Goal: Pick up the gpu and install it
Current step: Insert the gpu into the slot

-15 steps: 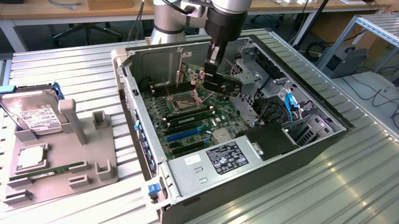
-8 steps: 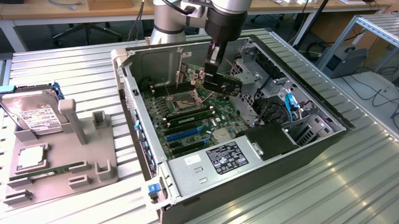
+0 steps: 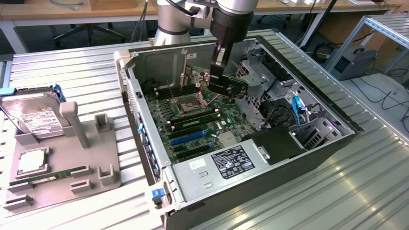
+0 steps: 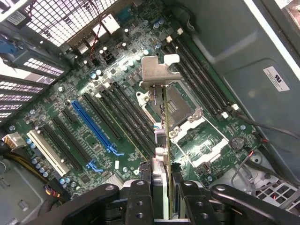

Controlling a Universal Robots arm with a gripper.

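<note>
**Gpu held on edge above the board, inside the case**

Counted first: one case (image 3: 281,170), lying open on the slatted metal surface (image 3: 357,191); one arm (image 3: 231,19); one gpu (image 3: 229,87); one grey tray (image 3: 70,158) beside the case, on the exterior view's left. On that tray: one hard drive (image 3: 35,120), one square silver chip (image 3: 32,162), one green memory stick (image 3: 54,175). Inside the case: one motherboard (image 4: 56,110), one CPU socket (image 3: 191,101), one long blue slot (image 4: 93,124), one white slot (image 4: 49,152).

Reaches straight down into the case from above, wrist close to vertical, over the half of the case farthest from the labelled power supply (image 3: 231,163). Grips the gpu between partly closed jaws, pressed against the card's two flat faces. Carries it on edge, inside the case walls and clear above the motherboard, beside the CPU socket as seen from the wrist. Points the card's silver bracket (image 4: 158,72) away from the jaws, sideways above the board. Not yet seated in any slot, going by the wrist view.
</note>
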